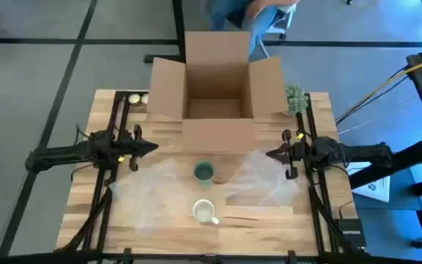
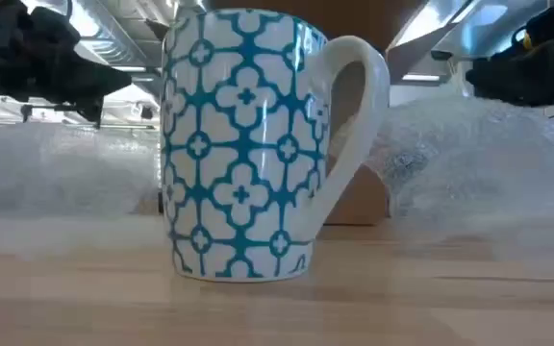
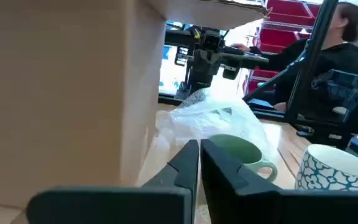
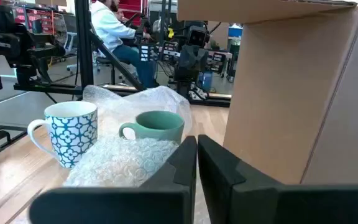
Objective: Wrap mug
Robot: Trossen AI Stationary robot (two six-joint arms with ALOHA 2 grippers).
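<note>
Patterned mug (image 2: 243,144) close up, hiding green mug (image 1: 204,171) behind.

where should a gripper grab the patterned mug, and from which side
Probably by the rim wall opposite the handle, coming down from above. The patterned mug stands upright with its mouth open, and its handle points toward the right arm's side, so the left gripper has the plain wall nearer.

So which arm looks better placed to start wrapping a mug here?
Probably the right, narrowly. Its end effector hangs shut beside the bubble wrap next to the green mug. The left end effector, also shut, sits about as far off, over thinner plastic.
</note>
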